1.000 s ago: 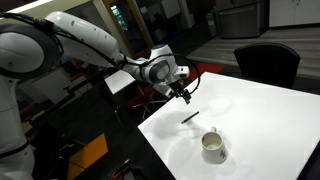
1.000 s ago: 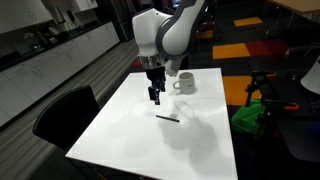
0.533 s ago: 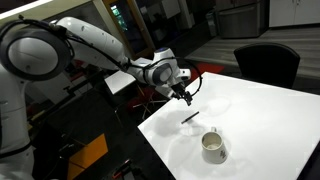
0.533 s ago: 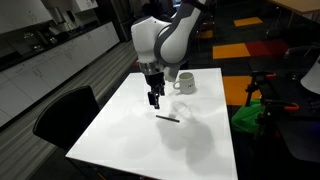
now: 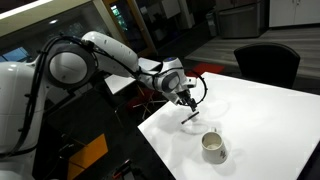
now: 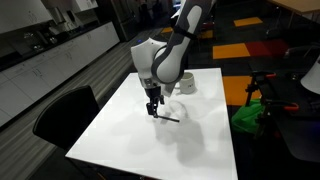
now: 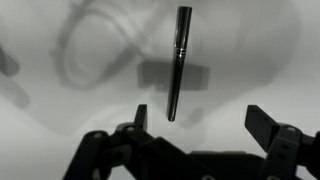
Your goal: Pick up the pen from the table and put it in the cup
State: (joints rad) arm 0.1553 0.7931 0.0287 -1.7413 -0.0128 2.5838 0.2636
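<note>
White bench (image 5: 262,118) in a dim office, black chair (image 5: 266,60) at one edge.
Pen (image 7: 177,62) lies flat mid-bench, apart from the cup (image 5: 213,147); jaws low over it, spread wide, empty.

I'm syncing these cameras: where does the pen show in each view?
In an exterior view: pen, centre, just below the gripper.
In an exterior view: pen, centre, just right of the gripper.
Wrist view: pen, upper centre, above the gripper.
Shared landmark: the gripper.
</note>
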